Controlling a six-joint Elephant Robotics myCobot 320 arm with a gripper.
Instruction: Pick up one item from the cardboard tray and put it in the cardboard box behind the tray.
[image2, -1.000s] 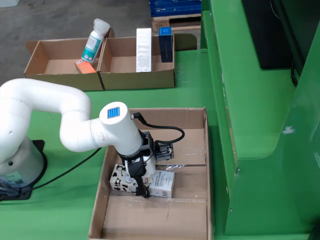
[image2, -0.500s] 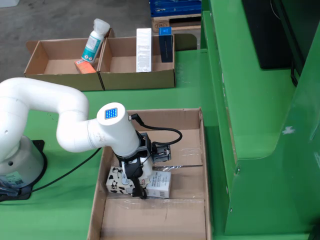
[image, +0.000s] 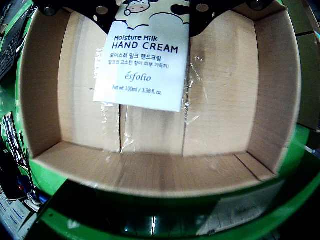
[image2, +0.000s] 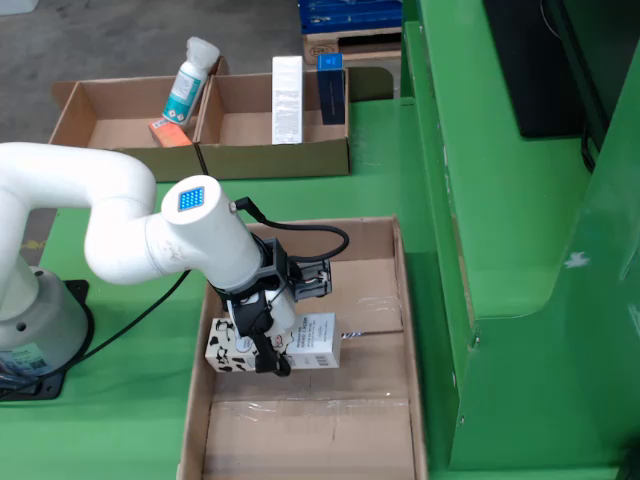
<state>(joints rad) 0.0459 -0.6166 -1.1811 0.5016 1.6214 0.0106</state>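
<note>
**A:** Start nearest you, in the wrist view. What's the hand (image: 150, 12) doing?

**B:** It's pinching the white rectangular hand-cream carton with the black-and-white cow print (image: 145, 60) across its upper end. You can see the dark fingers (image: 102, 12) on either side of it, and the carton hangs label-out above the floor of the large open cardboard box with the taped seams (image: 150, 170).

**A:** And from the fixed view?

**B:** You see the same grip: the white robot arm (image2: 150, 225) reaches over that box (image2: 300, 440), with the carton (image2: 270, 345) held above the box's left half, clear of the floor as far as I can judge.

**A:** So how far along are you?

**B:** The pick looks done and the carry has barely begun, since the carton is still inside the box's outline. What's left for you is the carry, the release, then pulling the arm clear.

**A:** Anything further back?

**B:** On the green bench (image2: 370, 190), two shallow cardboard trays. The nearer-right one (image2: 280, 155) holds a tall white carton (image2: 287, 100) and a dark blue carton (image2: 331, 90); the left one (image2: 90, 120) holds a white and teal bottle (image2: 185, 85) and a small orange pack (image2: 170, 133).
</note>
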